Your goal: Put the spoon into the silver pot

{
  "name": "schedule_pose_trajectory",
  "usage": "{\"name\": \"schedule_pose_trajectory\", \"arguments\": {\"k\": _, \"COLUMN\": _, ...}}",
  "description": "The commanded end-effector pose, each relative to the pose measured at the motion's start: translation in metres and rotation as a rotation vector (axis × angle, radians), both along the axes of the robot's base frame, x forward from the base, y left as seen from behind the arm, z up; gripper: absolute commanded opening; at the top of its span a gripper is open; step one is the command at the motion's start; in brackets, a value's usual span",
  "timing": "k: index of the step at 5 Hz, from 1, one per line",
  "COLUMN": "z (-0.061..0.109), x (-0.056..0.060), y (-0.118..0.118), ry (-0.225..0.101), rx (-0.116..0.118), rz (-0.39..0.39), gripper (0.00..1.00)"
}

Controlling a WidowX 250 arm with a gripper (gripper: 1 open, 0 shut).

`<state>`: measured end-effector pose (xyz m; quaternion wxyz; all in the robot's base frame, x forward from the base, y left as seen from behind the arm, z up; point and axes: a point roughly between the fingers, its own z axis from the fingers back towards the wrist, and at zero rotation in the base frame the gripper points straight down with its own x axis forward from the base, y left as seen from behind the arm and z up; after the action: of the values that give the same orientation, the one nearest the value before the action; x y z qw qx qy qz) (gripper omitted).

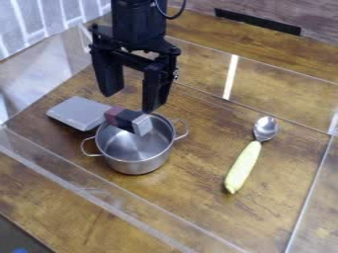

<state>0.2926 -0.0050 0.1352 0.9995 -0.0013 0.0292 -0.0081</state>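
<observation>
Yellow-handled spoon (248,156) lies flat — well right of upright silver pot (134,146)

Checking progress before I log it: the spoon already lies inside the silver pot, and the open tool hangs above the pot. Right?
Not quite. The camera view shows the spoon lying on the table, right of the silver pot, not inside it. The open tool does hang above the pot.

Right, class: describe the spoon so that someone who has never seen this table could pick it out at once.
Start at the wooden table and find the shiny round pot near its middle. Look to the right of the pot: the spoon lies flat there on bare wood, apart from everything. Its thick pale-yellow handle and small shiny round bowl set it apart.
</observation>
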Motion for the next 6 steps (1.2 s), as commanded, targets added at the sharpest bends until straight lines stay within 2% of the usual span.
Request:
{"name": "schedule_pose_trajectory", "arguments": {"k": 1, "z": -0.015, "x": -0.001, "y": -0.001, "ry": 0.036, "rx": -0.007, "rz": 0.025, "gripper": 1.00}}
{"name": "schedule_pose_trajectory", "arguments": {"k": 2, "z": -0.017, "x": 0.004, "y": -0.026, "ry": 0.022, "rx": -0.007, "rz": 0.046, "gripper": 1.00}}
{"name": "schedule_pose_trajectory", "arguments": {"k": 3, "z": -0.014, "x": 0.012, "y": -0.062, "ry": -0.004, "rx": -0.001, "rz": 0.048, "gripper": 1.00}}
{"name": "schedule_pose_trajectory", "arguments": {"k": 4, "z": -0.031, "x": 0.017, "y": -0.100, "ry": -0.032, "rx": -0.003, "rz": 0.029, "gripper": 1.00}}
{"name": "schedule_pose_trajectory", "arguments": {"k": 5, "z": -0.054, "x": 0.023, "y": -0.120, "ry": -0.064, "rx": -0.001, "rz": 0.038, "gripper": 1.00}}
{"name": "schedule_pose_trajectory", "arguments": {"k": 6, "z": -0.062, "x": 0.041, "y": -0.127, "ry": -0.091, "rx": 0.003, "rz": 0.031, "gripper": 1.00}}
